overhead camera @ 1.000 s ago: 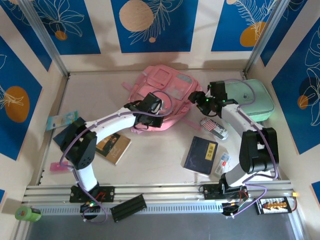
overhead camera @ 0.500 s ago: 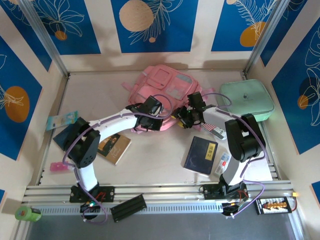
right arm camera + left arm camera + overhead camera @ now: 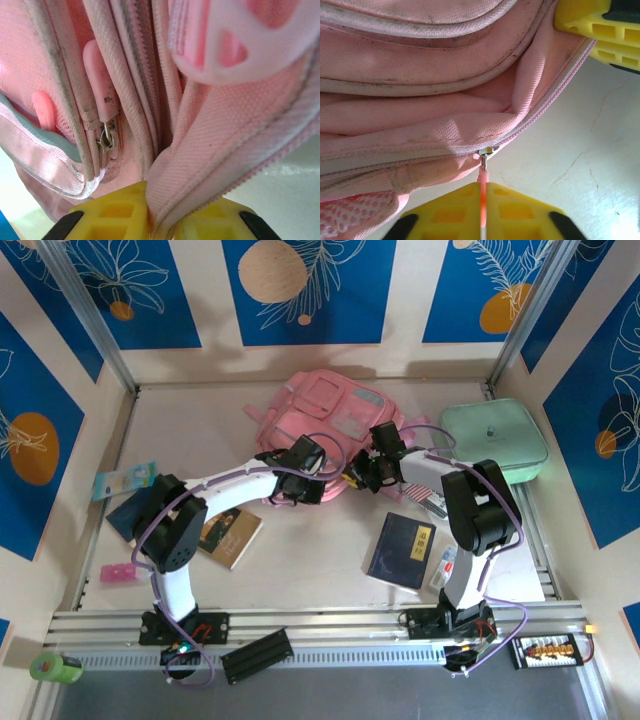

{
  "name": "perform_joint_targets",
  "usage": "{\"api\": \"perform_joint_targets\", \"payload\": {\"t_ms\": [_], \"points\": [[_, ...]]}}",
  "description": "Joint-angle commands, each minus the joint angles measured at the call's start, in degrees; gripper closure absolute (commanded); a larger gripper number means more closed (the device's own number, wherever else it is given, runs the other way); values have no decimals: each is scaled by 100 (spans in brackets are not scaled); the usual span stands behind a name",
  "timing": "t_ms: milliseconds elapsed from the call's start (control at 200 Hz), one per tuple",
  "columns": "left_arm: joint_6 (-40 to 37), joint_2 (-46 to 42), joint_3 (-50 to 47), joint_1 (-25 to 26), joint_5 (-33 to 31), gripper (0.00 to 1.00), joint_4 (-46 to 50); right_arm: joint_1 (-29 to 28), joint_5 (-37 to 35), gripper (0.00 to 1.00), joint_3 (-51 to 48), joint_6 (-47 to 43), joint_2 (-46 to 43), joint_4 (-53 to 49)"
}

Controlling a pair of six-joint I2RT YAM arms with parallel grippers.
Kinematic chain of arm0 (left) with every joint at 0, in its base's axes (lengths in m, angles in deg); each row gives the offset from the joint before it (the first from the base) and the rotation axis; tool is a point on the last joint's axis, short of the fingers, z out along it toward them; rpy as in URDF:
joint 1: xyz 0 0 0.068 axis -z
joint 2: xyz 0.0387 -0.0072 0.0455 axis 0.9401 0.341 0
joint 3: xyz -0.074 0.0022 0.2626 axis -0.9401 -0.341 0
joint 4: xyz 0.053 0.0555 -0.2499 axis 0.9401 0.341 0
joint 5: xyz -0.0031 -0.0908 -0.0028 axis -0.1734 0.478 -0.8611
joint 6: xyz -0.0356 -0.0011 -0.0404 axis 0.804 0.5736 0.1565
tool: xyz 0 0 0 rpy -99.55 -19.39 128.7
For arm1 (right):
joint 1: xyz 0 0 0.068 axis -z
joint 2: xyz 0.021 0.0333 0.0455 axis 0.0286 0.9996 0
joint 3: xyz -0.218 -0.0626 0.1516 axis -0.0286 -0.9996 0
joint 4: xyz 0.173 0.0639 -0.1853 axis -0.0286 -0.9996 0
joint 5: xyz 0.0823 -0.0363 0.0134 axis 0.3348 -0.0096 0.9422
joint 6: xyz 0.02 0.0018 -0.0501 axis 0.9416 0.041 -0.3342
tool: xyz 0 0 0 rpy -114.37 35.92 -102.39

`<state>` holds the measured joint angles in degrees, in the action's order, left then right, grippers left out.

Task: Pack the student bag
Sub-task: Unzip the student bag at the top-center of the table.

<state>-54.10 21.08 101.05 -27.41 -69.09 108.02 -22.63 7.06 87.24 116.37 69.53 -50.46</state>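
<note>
The student bag (image 3: 320, 415), a pink backpack, lies at the back middle of the table. My left gripper (image 3: 305, 483) is at its near edge. In the left wrist view, this gripper (image 3: 483, 200) is shut on the pink zipper pull (image 3: 483, 185), which hangs from the metal slider (image 3: 488, 151) of the partly open zip. My right gripper (image 3: 358, 476) meets the bag's near right corner. Its jaws (image 3: 160, 220) are shut on a fold of the bag's pink zip edge (image 3: 215, 150). Both yellow right fingers show beside the zip opening.
A mint-green case (image 3: 495, 437) sits at the back right. A dark blue book (image 3: 402, 550) and a striped pouch (image 3: 425, 498) lie near the right arm. A brown book (image 3: 228, 533), a teal packet (image 3: 122, 480) and a pink item (image 3: 118, 573) lie on the left.
My right gripper has moved from the bag's right side to the bag's near right corner and closed on its zip edge. The left gripper has stayed on the zipper pull.
</note>
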Motion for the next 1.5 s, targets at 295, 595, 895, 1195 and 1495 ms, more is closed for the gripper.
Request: {"api": "perform_joint_targets", "payload": {"t_ms": [295, 595, 895, 1195, 1495], "points": [[59, 223, 40, 69, 115, 73, -44, -71, 264, 83, 52, -55, -297, 90], [97, 199, 43, 68, -110, 90, -25, -86, 196, 84, 79, -102, -306, 58], [-347, -630, -355, -112, -491, 100, 497, 292, -432, 87, 101, -642, -368, -224], [-738, -1121, -652, -669, -520, 100, 940, 434, -803, 87, 605, -1582, -150, -480], [-776, -802, -101, -314, 34, 100, 945, 637, -447, 82, 946, -1928, 179, -425]]}}
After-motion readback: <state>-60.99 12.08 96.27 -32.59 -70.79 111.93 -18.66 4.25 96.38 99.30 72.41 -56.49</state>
